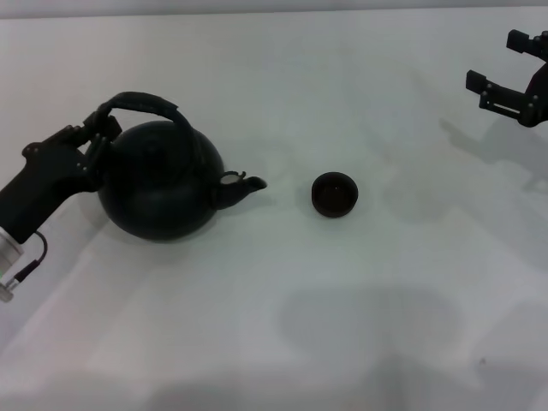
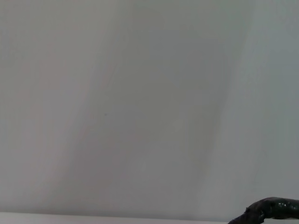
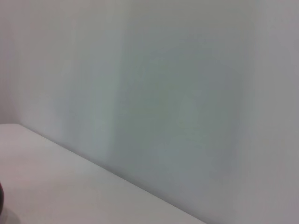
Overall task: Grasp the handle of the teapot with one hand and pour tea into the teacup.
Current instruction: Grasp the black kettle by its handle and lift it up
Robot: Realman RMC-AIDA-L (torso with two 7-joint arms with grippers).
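- In the head view, the teapot [image 1: 160,182] sat on the left part of the white tabletop [image 1: 282,334], its spout [image 1: 240,187] pointing right toward the teacup [image 1: 333,194], which stood apart from it near the middle.
- The left gripper [image 1: 96,137] reached in from the near left, forearm slanting up to the left end of the handle [image 1: 141,106]. Its fingers [image 1: 108,125] looked closed around that end, though black on black made the hold hard to confirm.
- The likely risk was a grip so far off the handle's middle: a lifted pot could swing or tip, and tea would miss so small a cup. The spout would also need carrying right before any tilt, or the pour would land on the tabletop.
- The right gripper [image 1: 503,86] hung at the far right, well away from both things, its fingers spread and holding nothing.
- The left wrist view showed mostly blank wall, with only a dark curved sliver at one corner, probably the handle [image 2: 271,208].
- The right wrist view showed wall and bare tabletop [image 3: 60,186], so it added nothing about the grasp.
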